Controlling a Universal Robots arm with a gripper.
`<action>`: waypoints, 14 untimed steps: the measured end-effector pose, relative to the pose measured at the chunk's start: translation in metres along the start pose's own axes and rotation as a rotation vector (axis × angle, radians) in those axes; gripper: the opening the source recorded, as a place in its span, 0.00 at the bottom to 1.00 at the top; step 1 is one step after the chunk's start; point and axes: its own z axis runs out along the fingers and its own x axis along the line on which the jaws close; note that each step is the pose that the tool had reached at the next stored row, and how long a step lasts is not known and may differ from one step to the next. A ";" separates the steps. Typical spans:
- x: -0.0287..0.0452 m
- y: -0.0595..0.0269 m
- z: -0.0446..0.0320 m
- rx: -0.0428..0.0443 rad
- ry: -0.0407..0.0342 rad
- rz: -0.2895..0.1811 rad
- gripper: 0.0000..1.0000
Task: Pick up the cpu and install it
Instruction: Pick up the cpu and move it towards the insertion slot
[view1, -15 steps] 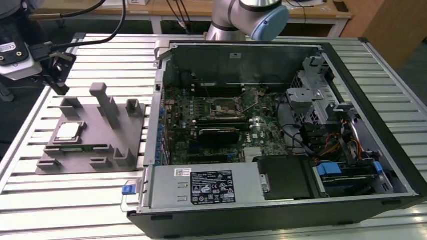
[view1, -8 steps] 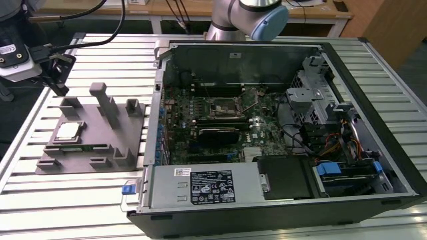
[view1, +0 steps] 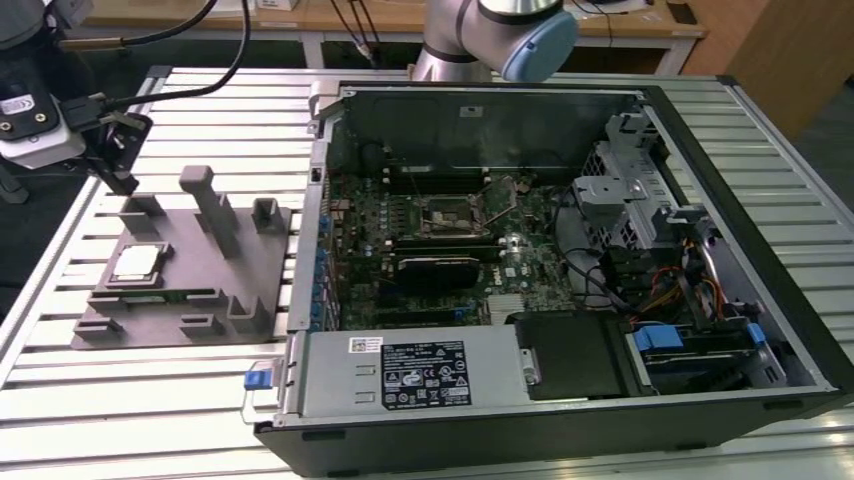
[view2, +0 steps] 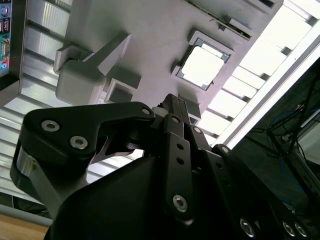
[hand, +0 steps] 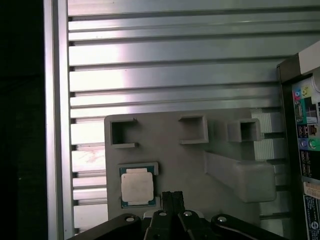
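On the slatted metal table (view1: 134, 400), silver ribs running side to side in the exterior view, two things set side by side. Toward the exterior view's left, lying flat on the slats, a grey fixture plate (view1: 187, 278) with upright blocks and small square pockets. Just beside it, toward the exterior view's right, a black computer case (view1: 534, 438), resting on its side with the open face up and covering most of the slats. Same plate (hand: 185, 165) (view2: 150, 45) flat on bright ribs in both wrist views, case edge (hand: 305, 150) close alongside

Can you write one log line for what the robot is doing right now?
gripper: shut, empty, hovering near cpu | cpu: lying in gray holder, not picked up | computer case: open
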 end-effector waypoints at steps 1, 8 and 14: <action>0.0003 -0.0001 0.0008 0.0001 0.0001 0.000 0.11; 0.0030 -0.0007 0.0051 0.0001 0.0000 0.000 0.11; 0.0063 -0.0013 0.0084 0.0001 0.0001 0.000 0.11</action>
